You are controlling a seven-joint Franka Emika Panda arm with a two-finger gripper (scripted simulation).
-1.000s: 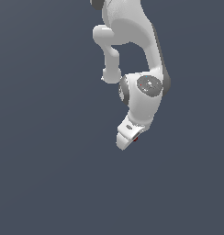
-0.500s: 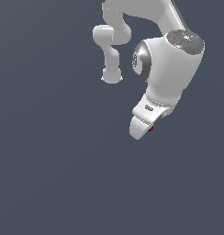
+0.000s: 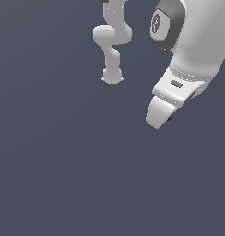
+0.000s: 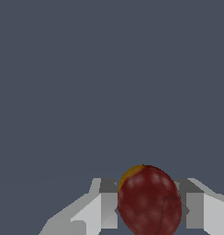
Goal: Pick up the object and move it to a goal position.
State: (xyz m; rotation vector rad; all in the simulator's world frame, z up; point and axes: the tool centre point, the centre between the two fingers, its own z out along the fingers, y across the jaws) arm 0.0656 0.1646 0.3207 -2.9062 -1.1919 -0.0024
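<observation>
The gripper is clamping the object, a dark red egg-shaped blob with a small yellow patch, between its two fingers. In the exterior view only a red speck of it is showing at the fingertip, off the grey ground. It is looking small, light and rigid, with a smooth curved skin that could be slipping under a loose pinch. The fingers are sitting on opposite sides at its widest part, which seems the safest hold. No goal marker is showing.
</observation>
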